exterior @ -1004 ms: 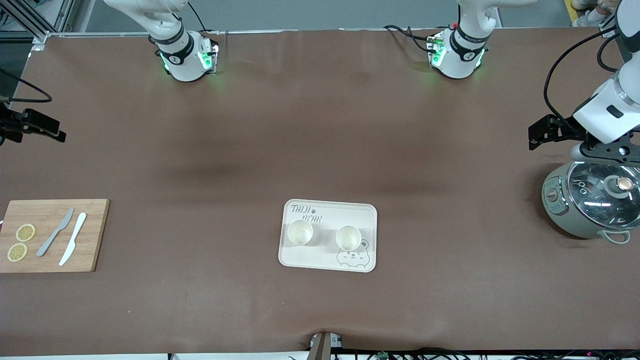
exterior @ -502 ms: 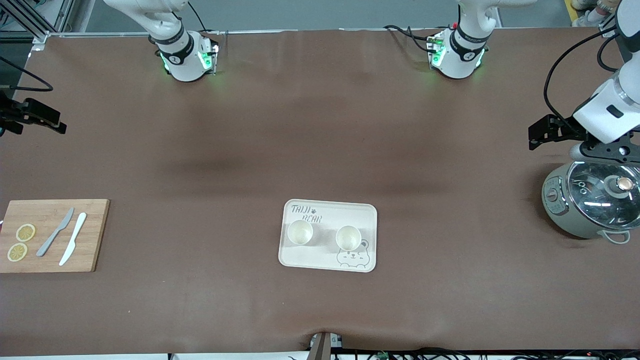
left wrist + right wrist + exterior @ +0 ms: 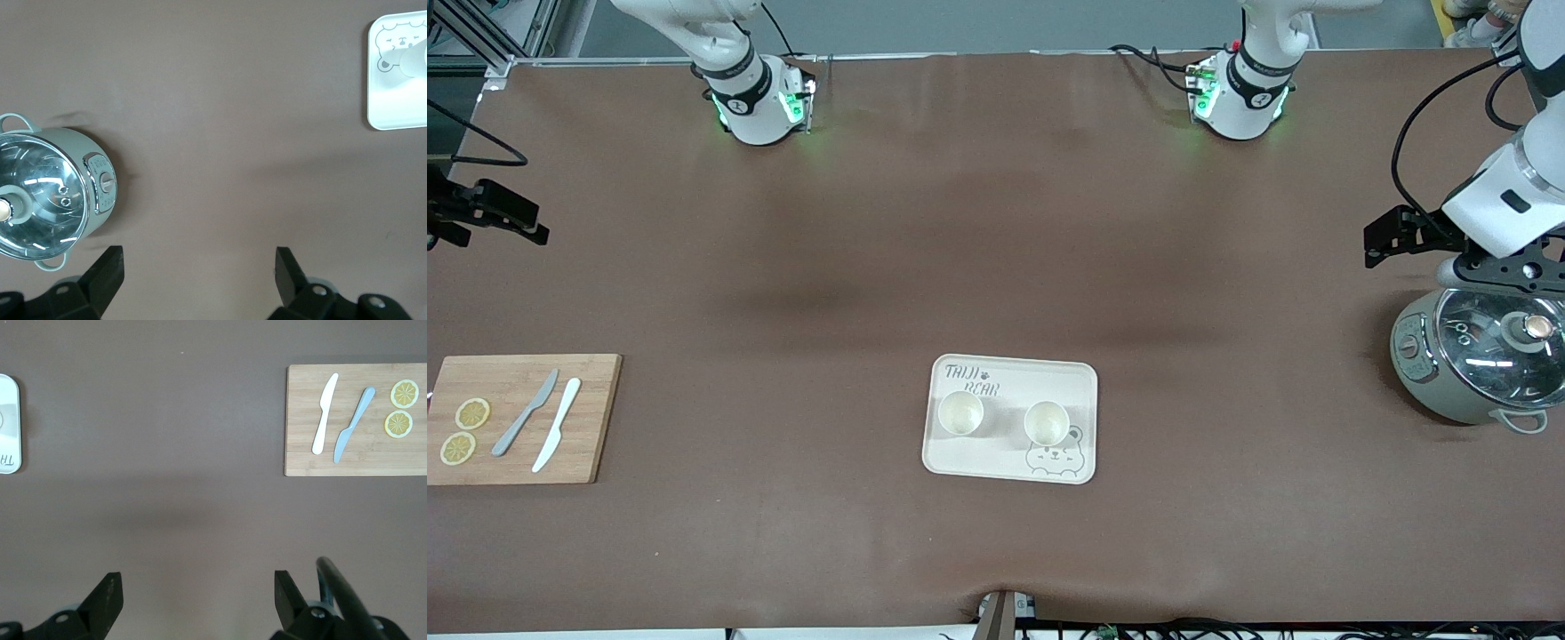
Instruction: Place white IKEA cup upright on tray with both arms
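Two white cups stand upright on the cream tray [image 3: 1083,384] with the bear drawing: one [image 3: 960,412] toward the right arm's end, the other [image 3: 1047,422] beside the bear. My left gripper [image 3: 1371,244] hangs open and empty over bare table beside the cooker, well away from the tray. My right gripper [image 3: 541,228] hangs open and empty over the table's edge at the right arm's end. In the left wrist view, the open left gripper [image 3: 199,267] frames bare table, with the tray [image 3: 393,113] and one cup [image 3: 413,61] at the picture's edge. The right gripper [image 3: 198,590] is likewise open over bare table.
A grey-green cooker with a glass lid [image 3: 1476,364] stands at the left arm's end, partly under the left wrist. A wooden cutting board [image 3: 516,418] at the right arm's end carries two knives [image 3: 543,422] and two lemon slices [image 3: 464,431].
Both grippers have drifted only slightly in place. The cups and tray have not moved.
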You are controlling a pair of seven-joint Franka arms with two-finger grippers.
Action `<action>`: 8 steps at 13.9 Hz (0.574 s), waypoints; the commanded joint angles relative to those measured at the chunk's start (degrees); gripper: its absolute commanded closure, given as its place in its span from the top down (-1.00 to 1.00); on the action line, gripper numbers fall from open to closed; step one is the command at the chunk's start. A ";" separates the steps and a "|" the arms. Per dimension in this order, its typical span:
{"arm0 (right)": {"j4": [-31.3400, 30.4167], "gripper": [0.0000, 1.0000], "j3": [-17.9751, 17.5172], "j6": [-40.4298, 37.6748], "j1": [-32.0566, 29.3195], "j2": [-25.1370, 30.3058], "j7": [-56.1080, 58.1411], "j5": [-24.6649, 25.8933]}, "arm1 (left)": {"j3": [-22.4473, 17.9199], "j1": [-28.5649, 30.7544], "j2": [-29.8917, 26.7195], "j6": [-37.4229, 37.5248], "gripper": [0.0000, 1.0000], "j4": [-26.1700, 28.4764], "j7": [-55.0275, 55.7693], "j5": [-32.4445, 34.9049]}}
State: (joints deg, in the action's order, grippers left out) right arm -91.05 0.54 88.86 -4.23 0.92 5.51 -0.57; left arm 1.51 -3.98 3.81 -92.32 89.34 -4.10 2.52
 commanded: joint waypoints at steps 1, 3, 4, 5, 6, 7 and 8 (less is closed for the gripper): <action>-0.62 1.00 0.16 0.70 0.71 1.28 -0.23 1.28 | -0.01 -0.15 0.49 -0.05 1.00 -1.10 0.67 -1.03; 0.17 1.00 0.16 0.70 0.63 1.01 -0.32 1.45 | -0.01 -0.41 0.49 -0.05 1.00 -1.10 0.85 -1.03; 0.26 1.00 0.33 0.70 0.28 1.01 -0.23 1.80 | -0.01 -0.41 0.49 -0.05 1.00 -1.01 0.85 -0.94; 0.43 1.00 0.42 0.70 0.10 1.10 -0.32 1.89 | -0.01 -0.41 0.49 -0.05 1.00 -1.09 0.93 -1.03; 0.61 1.00 0.42 0.61 0.10 1.01 -0.23 1.98 | -0.01 -0.41 0.58 -0.05 1.00 -1.01 0.93 -0.94; 0.61 1.00 0.42 0.61 0.36 1.01 -0.23 1.98 | -0.10 -0.24 0.84 -0.05 1.00 -1.09 0.93 -0.94; 0.61 1.00 0.42 0.70 0.36 1.01 -0.32 2.59 | -0.10 -0.15 0.84 -0.05 1.00 -1.01 0.85 -0.85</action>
